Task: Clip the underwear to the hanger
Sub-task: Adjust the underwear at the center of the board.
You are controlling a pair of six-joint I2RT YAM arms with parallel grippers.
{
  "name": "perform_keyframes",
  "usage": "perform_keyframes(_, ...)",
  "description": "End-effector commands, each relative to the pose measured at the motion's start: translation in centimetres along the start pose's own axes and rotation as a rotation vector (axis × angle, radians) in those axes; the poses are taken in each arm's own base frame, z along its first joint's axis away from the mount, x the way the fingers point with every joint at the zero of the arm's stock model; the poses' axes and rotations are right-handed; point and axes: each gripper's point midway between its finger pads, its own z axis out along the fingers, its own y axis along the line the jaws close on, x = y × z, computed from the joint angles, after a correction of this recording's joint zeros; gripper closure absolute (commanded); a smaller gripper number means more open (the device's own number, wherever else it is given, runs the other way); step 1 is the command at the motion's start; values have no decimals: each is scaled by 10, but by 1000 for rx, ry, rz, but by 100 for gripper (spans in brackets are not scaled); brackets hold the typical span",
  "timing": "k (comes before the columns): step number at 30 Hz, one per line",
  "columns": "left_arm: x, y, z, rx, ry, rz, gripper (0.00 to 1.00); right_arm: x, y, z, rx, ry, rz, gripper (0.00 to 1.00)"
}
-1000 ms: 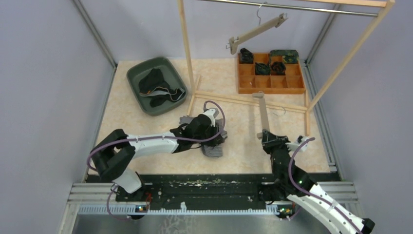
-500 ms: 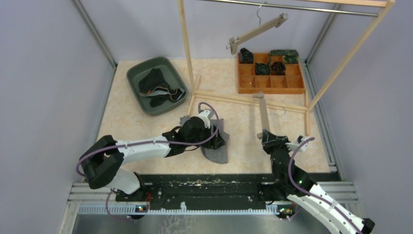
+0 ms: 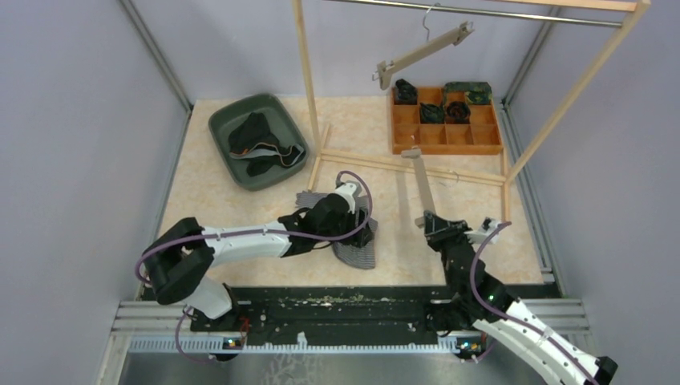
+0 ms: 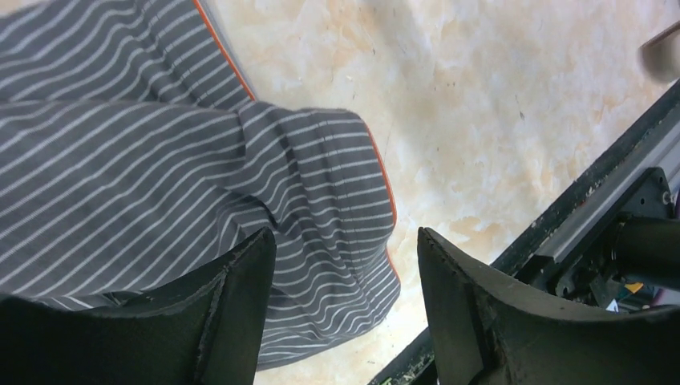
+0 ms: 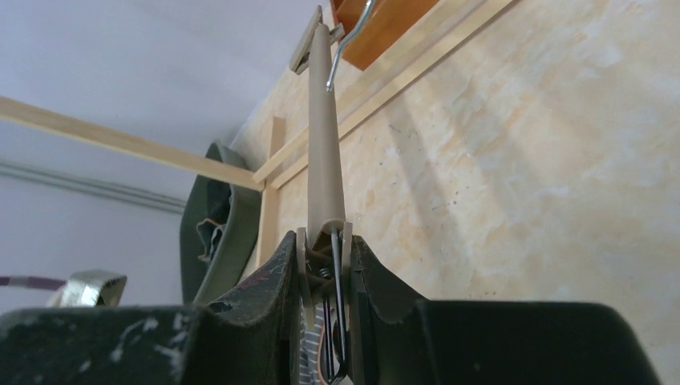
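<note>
Pale lilac walls (image 3: 80, 120), mottled beige tabletop (image 3: 208, 192), wooden rack frame (image 3: 307, 88), even light.

White-and-black left arm (image 3: 240, 238) and right arm (image 3: 525, 325) each trail a purple cable (image 3: 473, 269).

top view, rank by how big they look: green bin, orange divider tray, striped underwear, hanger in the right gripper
1-2. orange divider tray and green bin: too close to rank
3. striped underwear, partly hidden
4. hanger, only a thin bar
</note>
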Motion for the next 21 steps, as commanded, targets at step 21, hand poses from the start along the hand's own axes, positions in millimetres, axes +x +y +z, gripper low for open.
perform_keyframes(21,13,17,-44,-135,-170,180,33,69,23,4,-310,172,-46,100)
